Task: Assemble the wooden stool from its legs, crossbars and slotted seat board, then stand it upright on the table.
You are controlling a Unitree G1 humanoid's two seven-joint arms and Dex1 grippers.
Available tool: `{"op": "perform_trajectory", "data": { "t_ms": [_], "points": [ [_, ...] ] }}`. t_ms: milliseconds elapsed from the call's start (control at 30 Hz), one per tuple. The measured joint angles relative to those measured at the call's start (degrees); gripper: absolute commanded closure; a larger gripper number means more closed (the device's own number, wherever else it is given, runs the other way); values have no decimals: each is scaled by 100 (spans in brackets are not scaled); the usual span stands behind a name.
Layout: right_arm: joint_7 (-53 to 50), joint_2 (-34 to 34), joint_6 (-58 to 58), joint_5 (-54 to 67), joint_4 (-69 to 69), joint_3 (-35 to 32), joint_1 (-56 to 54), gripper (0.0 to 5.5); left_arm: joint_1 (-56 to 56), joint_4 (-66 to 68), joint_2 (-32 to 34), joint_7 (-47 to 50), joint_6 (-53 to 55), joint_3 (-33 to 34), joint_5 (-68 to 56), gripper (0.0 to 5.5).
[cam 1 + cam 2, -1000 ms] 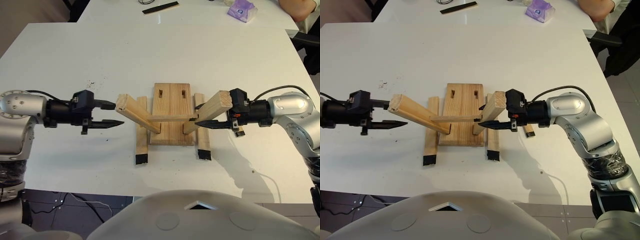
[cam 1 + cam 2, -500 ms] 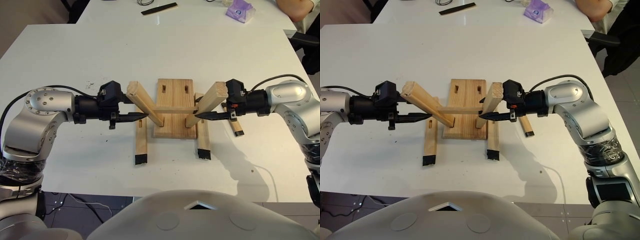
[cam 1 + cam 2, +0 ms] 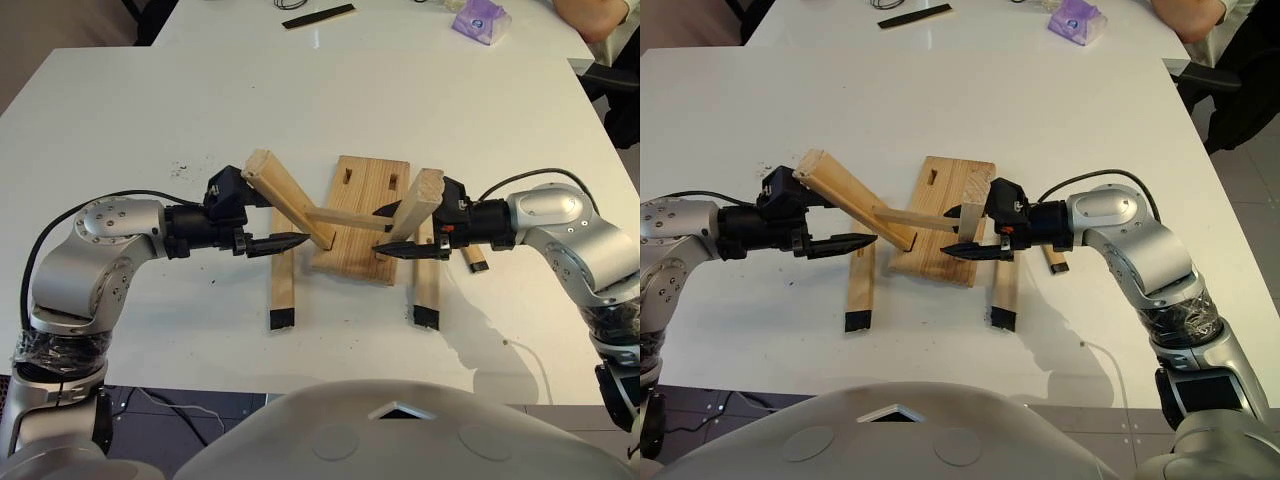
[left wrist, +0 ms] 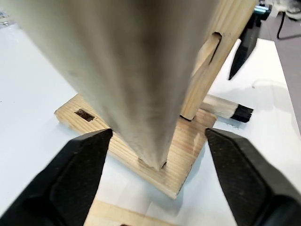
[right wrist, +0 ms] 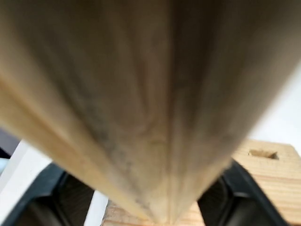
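Stool (image 3: 332,232) half-built, on seat (image 3: 365,188), mid-table (image 3: 150,120). L pincer (image 4: 157,141) spread round L leg (image 3: 285,195); R pincer (image 3: 390,248) pinching R leg (image 3: 420,200). Risk: crossbar (image 3: 350,217) pulled out if legs are splayed.

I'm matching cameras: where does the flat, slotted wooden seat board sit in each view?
Left eye: flat slotted wooden seat board mid-table, turned askew.
Right eye: board, same place.
Left wrist: board beneath the left wooden leg.
Right wrist: board past the right wooden leg.
Shared landmark: its rectangular slot.
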Motion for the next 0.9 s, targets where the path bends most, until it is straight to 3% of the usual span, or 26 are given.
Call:
{"op": "perform_trajectory", "data": {
  "t_ms": [267,567,700,800,900],
  "points": [
    [120,-162,-74,-251,92,-86,10,234,209,-170,-79,-13,-232,133,-85,13],
    [288,-358,-626,-751,672,-136,563,234,210,-256,-101,-14,-774,47,35,13],
    [462,-462,-500,-412,569,-524,676,234,645,-69,227,-161,-1605,-298,925,13],
    [544,-579,-482,-336,530,-736,848,234,1156,799,496,-121,-2568,-502,1950,13],
    [547,-636,-577,-434,541,-749,1038,234,1562,1115,442,-57,-2881,-508,2117,13]
  ]
}}
